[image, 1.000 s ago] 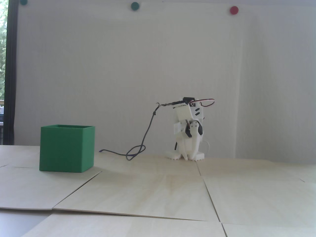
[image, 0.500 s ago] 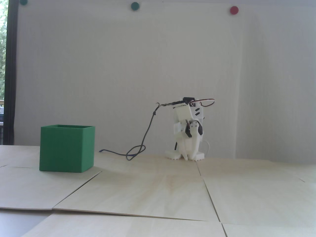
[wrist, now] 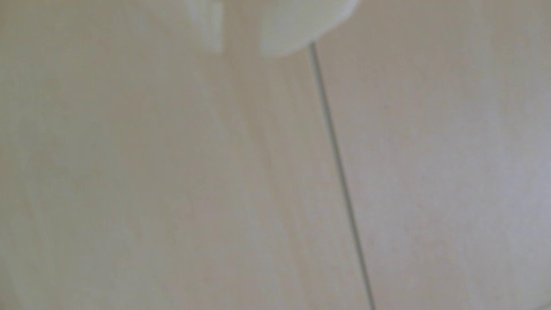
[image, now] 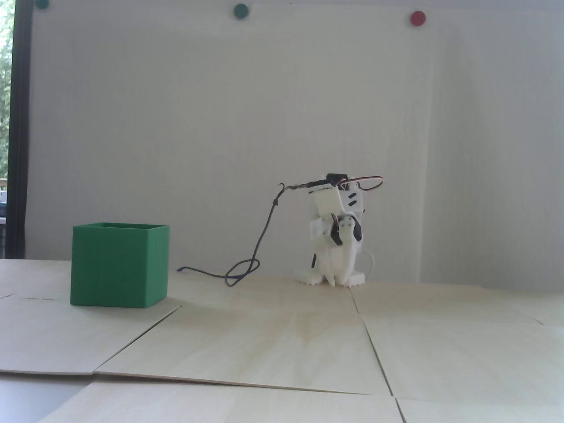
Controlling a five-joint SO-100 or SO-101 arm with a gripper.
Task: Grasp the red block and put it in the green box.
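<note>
The green box [image: 120,265] stands on the table at the left of the fixed view, open side up. The red block shows in neither view. The white arm [image: 337,220] is folded low at the back centre. Its gripper [image: 334,282] points down at a slant with the fingertips at the table surface, well to the right of the box. In the wrist view the gripper [wrist: 241,52] enters from the top edge as two blurred white fingers [wrist: 208,26]. A narrow strip of bare table shows between them, and nothing is held.
The table is made of pale wooden panels [image: 282,343] with thin seams; one seam [wrist: 337,167] runs down the wrist view. A dark cable [image: 246,269] loops on the table between the box and the arm. Coloured round dots sit high on the white wall [image: 417,17].
</note>
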